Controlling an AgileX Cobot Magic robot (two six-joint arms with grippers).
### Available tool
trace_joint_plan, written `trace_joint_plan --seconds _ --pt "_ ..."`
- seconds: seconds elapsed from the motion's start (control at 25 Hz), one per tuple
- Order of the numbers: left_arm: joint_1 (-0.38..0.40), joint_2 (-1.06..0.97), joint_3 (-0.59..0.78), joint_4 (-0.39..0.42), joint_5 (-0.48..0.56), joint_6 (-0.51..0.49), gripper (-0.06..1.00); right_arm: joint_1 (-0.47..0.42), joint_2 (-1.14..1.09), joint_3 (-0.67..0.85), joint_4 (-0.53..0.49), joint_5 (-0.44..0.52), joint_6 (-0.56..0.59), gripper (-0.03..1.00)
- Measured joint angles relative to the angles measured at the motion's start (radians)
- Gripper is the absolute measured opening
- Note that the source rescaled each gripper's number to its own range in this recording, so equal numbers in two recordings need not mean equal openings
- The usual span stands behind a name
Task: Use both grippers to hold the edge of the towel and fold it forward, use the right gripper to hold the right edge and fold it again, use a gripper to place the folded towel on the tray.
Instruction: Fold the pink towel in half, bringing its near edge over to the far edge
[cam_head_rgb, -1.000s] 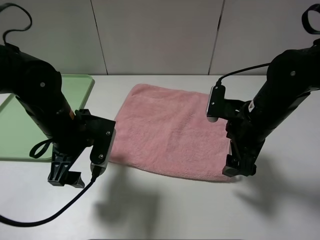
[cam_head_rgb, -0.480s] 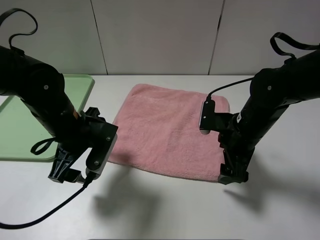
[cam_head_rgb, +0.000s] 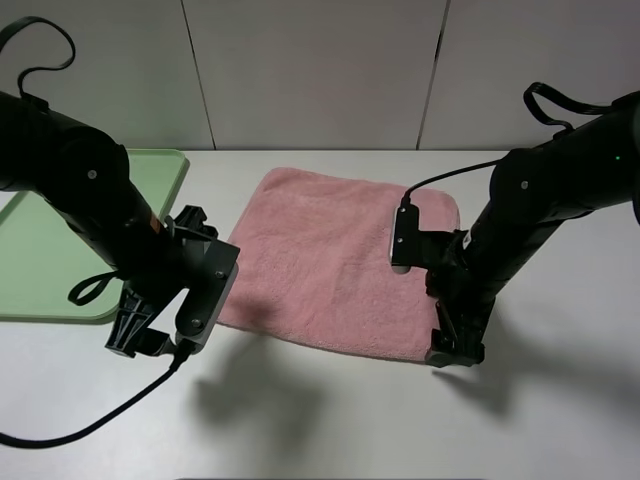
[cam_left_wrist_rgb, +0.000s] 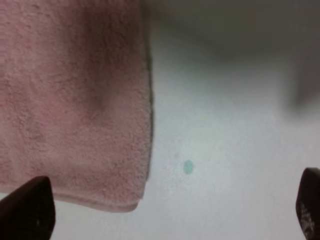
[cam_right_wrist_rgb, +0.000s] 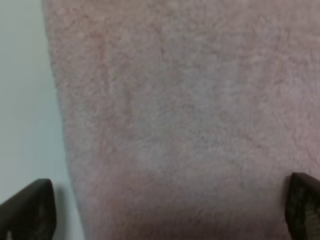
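Near worktop (cam_head_rgb: 330, 420): bare white surface along the bottom of the high view, with only the arms' shadows on it.
Left gripper (cam_head_rgb: 140, 338): lower left of the frame, just beside the towel's near left corner. It is spread wide and holds nothing; in its wrist view the dark fingertips (cam_left_wrist_rgb: 27, 210) sit far apart, with that corner and bare worktop between them.
Right gripper (cam_head_rgb: 455, 345): right of centre, low in the frame, over the towel's near right corner. It is also spread wide (in its wrist view the cloth fills the gap). I cannot tell whether the tips touch the pile.
Towel (cam_head_rgb: 330, 250): centre of the frame, lying flat on the worktop. No fold line or doubled edge shows.
Tray (cam_head_rgb: 25, 260): left edge at mid-height, partly behind the left arm and near the towel. The towel is not on it.
Done so far: by the look of it, only the approach; each gripper is at a near corner and neither has a pinch.
Left to do: grip the near edge with both and fold it forward, fold again from the right edge, then move the towel to the tray.
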Motion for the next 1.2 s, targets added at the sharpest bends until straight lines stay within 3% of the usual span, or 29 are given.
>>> trace_joint_plan --seconds 0.4,0.84,1.2 --pt "0.000 0.081 -0.001 0.000 -0.024 0.004 0.96 0.000 0.064 -0.002 0.009 -0.006 -0.027 1.00" --pt "0.000 0.193 -0.018 0.003 -0.127 0.011 0.95 0.000 0.089 -0.008 0.034 -0.005 -0.027 1.00" --pt "0.019 0.198 -0.019 0.051 -0.152 0.009 0.94 0.000 0.092 -0.010 0.038 -0.006 -0.035 1.00"
